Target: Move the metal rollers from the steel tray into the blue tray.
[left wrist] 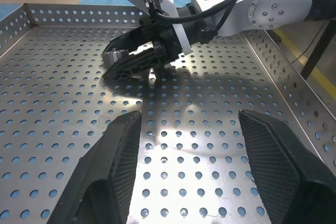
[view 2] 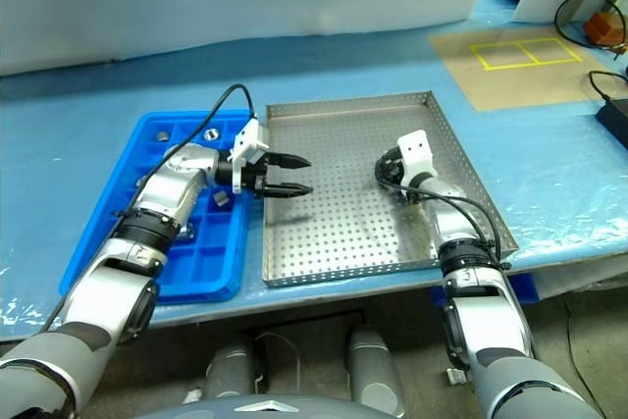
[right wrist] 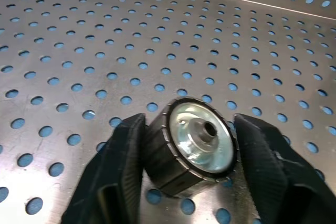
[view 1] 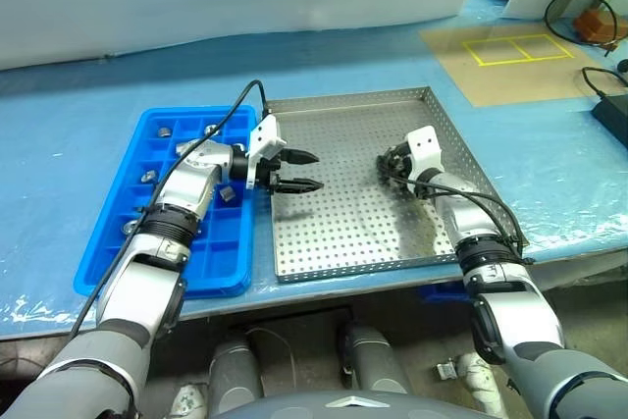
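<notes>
Judging by several metal rollers (view 1: pixel 163 131) in your blue tray (view 1: pixel 108 233), you're nearly done: right gripper (right wrist: pixel 189 150) clamps one roller (right wrist: pixel 197 142) near the steel tray's (view 1: pixel 324 252) middle; left gripper (view 1: pixel 299 171) stands open, empty.

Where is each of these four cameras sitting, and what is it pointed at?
Left eye and right eye views: on the head, looking forward and down at the steel tray, blue tray and both arms.
Left wrist view: on the left wrist, looking across the steel tray past the open left gripper at the right gripper.
Right wrist view: on the right wrist, looking at a metal roller between its fingers.
Shared: the perforated tray floor.
</notes>
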